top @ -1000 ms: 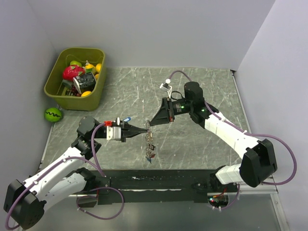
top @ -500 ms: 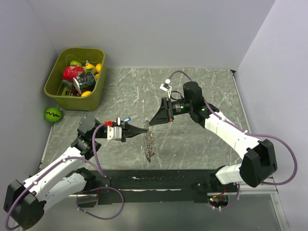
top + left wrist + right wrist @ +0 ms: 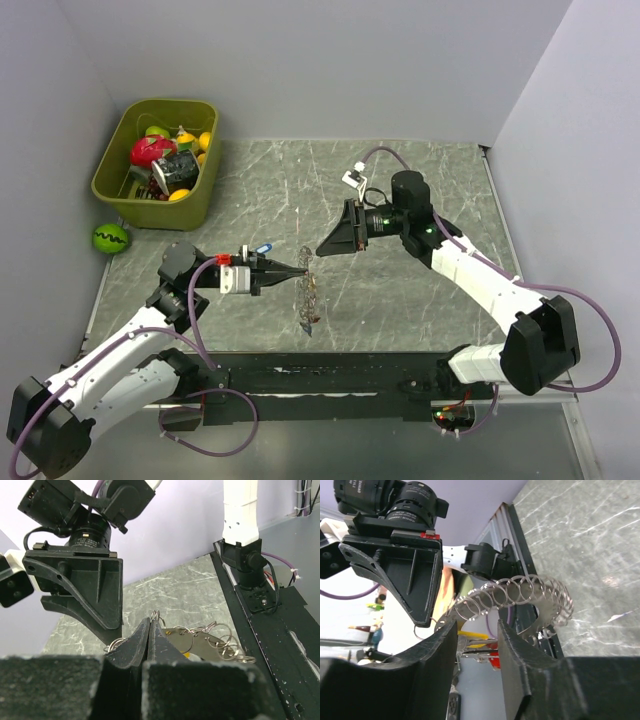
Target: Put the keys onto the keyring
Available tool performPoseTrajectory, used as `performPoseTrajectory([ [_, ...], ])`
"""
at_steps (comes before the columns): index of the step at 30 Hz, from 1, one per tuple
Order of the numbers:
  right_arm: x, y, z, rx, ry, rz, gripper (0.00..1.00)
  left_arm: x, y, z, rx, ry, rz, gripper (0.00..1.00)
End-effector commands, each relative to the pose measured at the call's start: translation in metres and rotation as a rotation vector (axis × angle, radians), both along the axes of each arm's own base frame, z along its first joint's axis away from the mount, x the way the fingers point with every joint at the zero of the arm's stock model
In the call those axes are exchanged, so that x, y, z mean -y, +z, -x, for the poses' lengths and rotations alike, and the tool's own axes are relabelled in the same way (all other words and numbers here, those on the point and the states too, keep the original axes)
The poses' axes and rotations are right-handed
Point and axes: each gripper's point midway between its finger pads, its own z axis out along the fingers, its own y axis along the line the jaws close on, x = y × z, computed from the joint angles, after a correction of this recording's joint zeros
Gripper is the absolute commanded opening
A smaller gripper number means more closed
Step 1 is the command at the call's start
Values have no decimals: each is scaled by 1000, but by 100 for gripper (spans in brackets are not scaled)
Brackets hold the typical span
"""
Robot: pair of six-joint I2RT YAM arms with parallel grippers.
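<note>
Right gripper (image 3: 322,250) has backed off to the right and spread its jaws about halfway, holding nothing. Left gripper (image 3: 298,271) is pinched shut on the keyring (image 3: 308,295), which dangles over the desk (image 3: 420,180) with keys (image 3: 200,642) bunched in it (seemingly threaded). It looks light, floppy and slippery, so pinch one loop. The right wrist view shows separate loops, where the top view shows only a blur.

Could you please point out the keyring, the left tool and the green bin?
keyring (image 3: 309,295), top external view, middle of the hanging chain of rings.
left tool (image 3: 301,271), top external view, between its shut fingertips.
green bin (image 3: 150,212), top external view, front wall.
</note>
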Motion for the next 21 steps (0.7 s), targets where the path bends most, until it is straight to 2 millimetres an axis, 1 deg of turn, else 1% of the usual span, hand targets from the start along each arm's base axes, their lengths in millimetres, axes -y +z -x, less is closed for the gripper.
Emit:
performPoseTrajectory([
  [1,1,18,8,54,38,-67,49,-3,26,12,128,-35,63,1],
  [3,1,20,8,55,39,-72,52,-3,26,12,130,-38,63,1],
  [7,1,20,10,57,50,-76,52,-3,27,15,139,-51,63,1],
  [13,3,32,14,108,55,-91,52,-4,25,21,155,-88,54,1],
  [17,3,31,15,106,71,-96,50,-3,24,22,159,-93,53,1],
  [21,4,33,22,113,98,-120,46,-3,24,20,158,-81,50,1],
])
